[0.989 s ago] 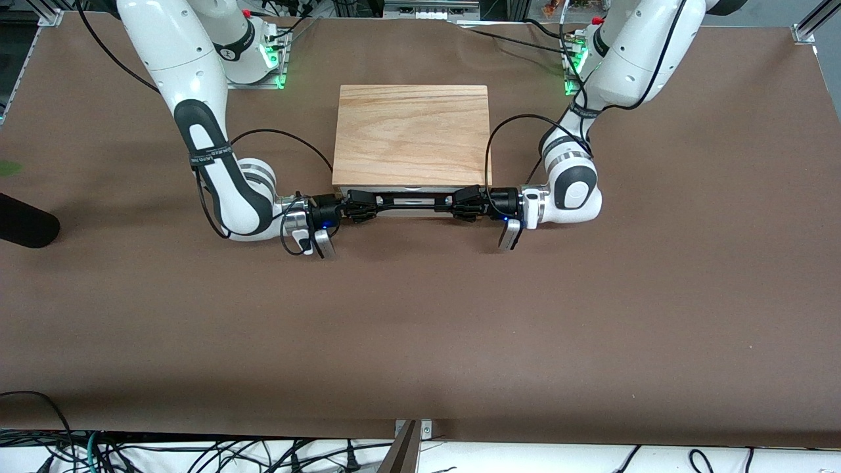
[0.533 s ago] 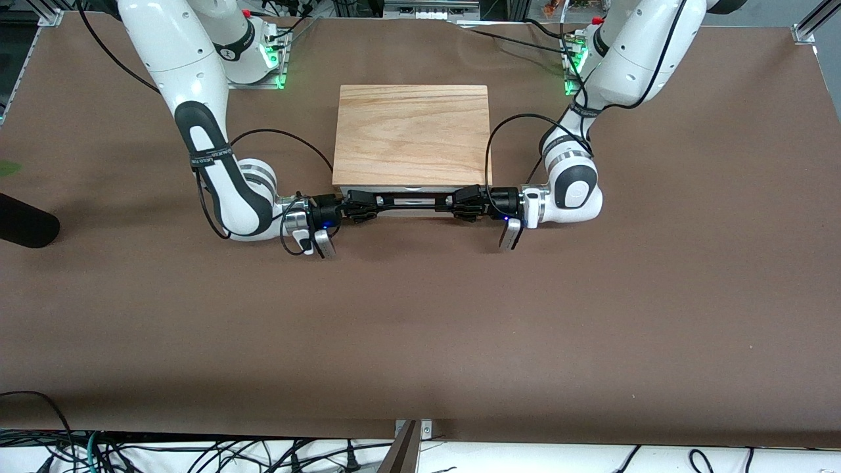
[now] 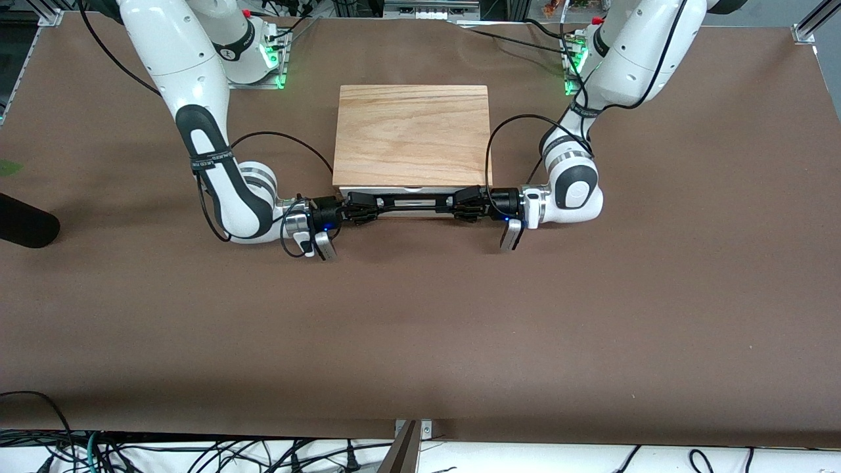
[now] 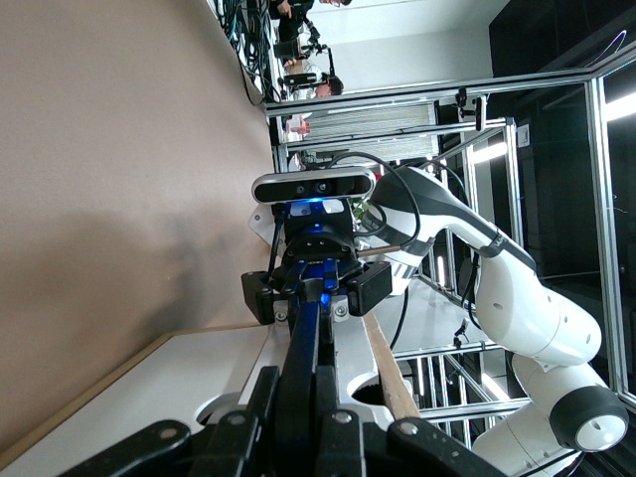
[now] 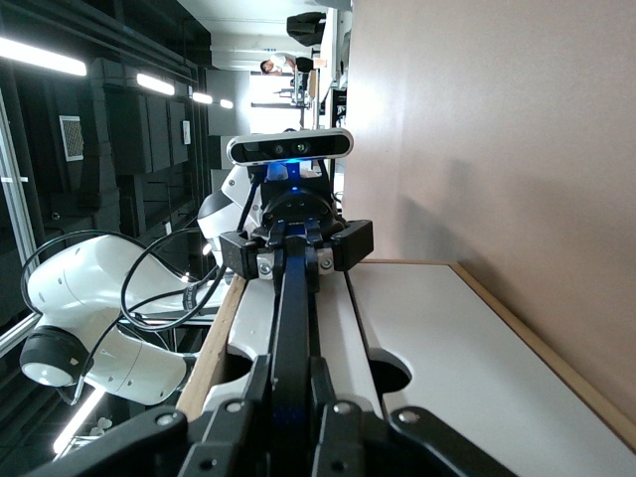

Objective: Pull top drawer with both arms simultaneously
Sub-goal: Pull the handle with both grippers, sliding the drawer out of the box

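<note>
Gripping the long black bar handle [image 3: 415,200] from its two ends, both grippers sit low at the front of the cabinet, level with the top drawer [image 3: 414,209]. The right gripper [image 3: 359,206] comes in from the right arm's end of the table and has its fingers clamped around that end of the handle; the left gripper [image 3: 464,203] comes in from the left arm's end and is clamped on the handle's other end, so the two face each other along the bar. In the left wrist view the handle [image 4: 303,363] runs straight away from the left gripper [image 4: 298,437] to the right gripper [image 4: 318,288], with the drawer's white front panel [image 4: 179,388] beside it; the right wrist view mirrors this, with the bar [image 5: 291,338] running from the right gripper [image 5: 288,422] to the left gripper [image 5: 295,248] above the white panel [image 5: 437,358]. The drawer lies under the cabinet's light grained wooden lid [image 3: 412,135], near the middle of the brown table [image 3: 420,328], and its white front shows only as a narrow strip just nearer the front camera than the lid's edge. How much the drawer stands out from the cabinet cannot be told. Both arms bend down from their green-lit bases with their forearms held well above the table.
</note>
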You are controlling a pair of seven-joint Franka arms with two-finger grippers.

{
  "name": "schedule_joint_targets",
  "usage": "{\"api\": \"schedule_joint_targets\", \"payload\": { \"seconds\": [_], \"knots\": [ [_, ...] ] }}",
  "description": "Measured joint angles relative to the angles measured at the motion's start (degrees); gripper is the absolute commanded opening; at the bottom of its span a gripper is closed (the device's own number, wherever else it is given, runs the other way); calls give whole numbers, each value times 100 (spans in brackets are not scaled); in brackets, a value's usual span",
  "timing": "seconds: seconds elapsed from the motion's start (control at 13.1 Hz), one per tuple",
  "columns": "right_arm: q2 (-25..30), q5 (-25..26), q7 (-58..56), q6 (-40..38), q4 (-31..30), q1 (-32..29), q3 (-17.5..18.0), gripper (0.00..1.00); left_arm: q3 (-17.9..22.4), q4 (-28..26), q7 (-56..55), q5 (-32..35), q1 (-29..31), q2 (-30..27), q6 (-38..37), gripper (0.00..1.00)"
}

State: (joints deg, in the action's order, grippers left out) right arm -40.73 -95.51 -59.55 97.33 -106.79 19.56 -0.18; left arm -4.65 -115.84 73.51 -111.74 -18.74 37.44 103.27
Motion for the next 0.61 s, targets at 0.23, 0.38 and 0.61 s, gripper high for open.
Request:
{"api": "schedule_joint_targets", "payload": {
  "seconds": [0.23,0.38,0.61],
  "knots": [
    [-91,5,60,13,204,-17,-13,0,44,182,-4,0,0,91,1,0],
    [-162,5,123,25,358,-33,-23,0,75,332,-14,0,0,173,-7,0],
    [-300,6,263,20,602,-68,-23,0,116,541,-81,1,3,289,-4,0]
  ]
}}
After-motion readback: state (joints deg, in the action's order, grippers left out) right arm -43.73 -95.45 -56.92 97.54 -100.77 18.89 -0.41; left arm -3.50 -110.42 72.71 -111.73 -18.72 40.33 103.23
